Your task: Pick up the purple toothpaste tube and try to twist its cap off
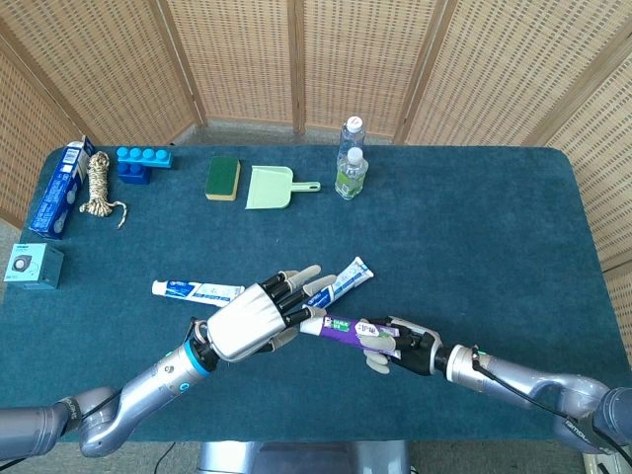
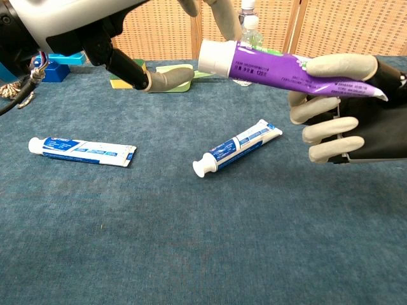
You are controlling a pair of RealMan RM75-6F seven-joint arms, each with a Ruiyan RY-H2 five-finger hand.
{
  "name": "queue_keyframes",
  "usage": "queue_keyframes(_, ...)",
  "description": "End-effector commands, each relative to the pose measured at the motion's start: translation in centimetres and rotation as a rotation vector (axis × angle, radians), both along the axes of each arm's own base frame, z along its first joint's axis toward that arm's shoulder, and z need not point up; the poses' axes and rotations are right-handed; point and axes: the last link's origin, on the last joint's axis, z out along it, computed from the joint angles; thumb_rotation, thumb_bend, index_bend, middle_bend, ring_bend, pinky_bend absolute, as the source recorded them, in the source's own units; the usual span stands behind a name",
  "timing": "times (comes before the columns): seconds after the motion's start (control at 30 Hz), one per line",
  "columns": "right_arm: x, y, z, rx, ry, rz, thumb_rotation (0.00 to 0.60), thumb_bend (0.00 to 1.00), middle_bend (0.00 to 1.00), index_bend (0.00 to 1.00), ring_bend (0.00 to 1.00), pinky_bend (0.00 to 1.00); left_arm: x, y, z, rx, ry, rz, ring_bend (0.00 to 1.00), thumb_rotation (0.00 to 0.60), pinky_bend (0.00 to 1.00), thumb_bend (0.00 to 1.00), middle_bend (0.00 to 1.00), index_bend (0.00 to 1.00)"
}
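The purple toothpaste tube [image 2: 280, 65] hangs level above the table, held by its tail end in my right hand [image 2: 346, 111], thumb on top and fingers below. Its white cap [image 2: 215, 57] points left. My left hand [image 2: 70, 22] is spread around the cap: one finger [image 2: 219, 19] comes down onto the cap's top, while the thumb [image 2: 166, 79] lies lower left, apart from it. In the head view the tube [image 1: 341, 328] runs between the left hand [image 1: 252, 324] and the right hand [image 1: 403, 348] near the front edge.
Two blue-and-white toothpaste tubes [image 2: 81, 150] [image 2: 236, 147] lie on the blue cloth below the hands. At the back stand two bottles [image 1: 351, 163], a green dustpan [image 1: 269, 188], a sponge [image 1: 223, 178], a blue block [image 1: 143, 163], a rope [image 1: 97, 188] and boxes [image 1: 57, 188].
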Motion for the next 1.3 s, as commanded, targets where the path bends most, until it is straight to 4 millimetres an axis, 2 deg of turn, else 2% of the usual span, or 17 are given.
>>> queue_keyframes(0.03,-0.2,-0.1,0.0,0.008,-0.008,-0.003,0.6,0.57,0.76,0.94,0.79,0.79,0.0,0.0,0.1,0.004,-0.007,-0.004,0.0,0.6,0.25,0.36,0.0,0.34)
queue_keyframes(0.63,-1.0,-0.3,0.3,0.052,-0.065,-0.036,0.6,0.58,0.76,0.94,0.79,0.79,-0.1,0.3,0.8,0.036,-0.052,-0.023,0.0,0.6,0.25,0.36,0.0,0.34)
queue_keyframes(0.93,-1.1,-0.1,0.3,0.071,-0.076,-0.028,0.6,0.58,0.76,0.94,0.79,0.79,-0.4,0.6,0.8,0.042,-0.023,-0.014,0.0,0.6,0.25,0.36,0.0,0.29)
queue_keyframes(1.3,-1.2,0.2,0.5,0.081,-0.097,-0.018,0.6,0.58,0.76,0.94,0.79,0.79,-0.1,0.7,0.6,0.05,-0.015,-0.02,0.0,0.6,0.25,0.36,0.0,0.29)
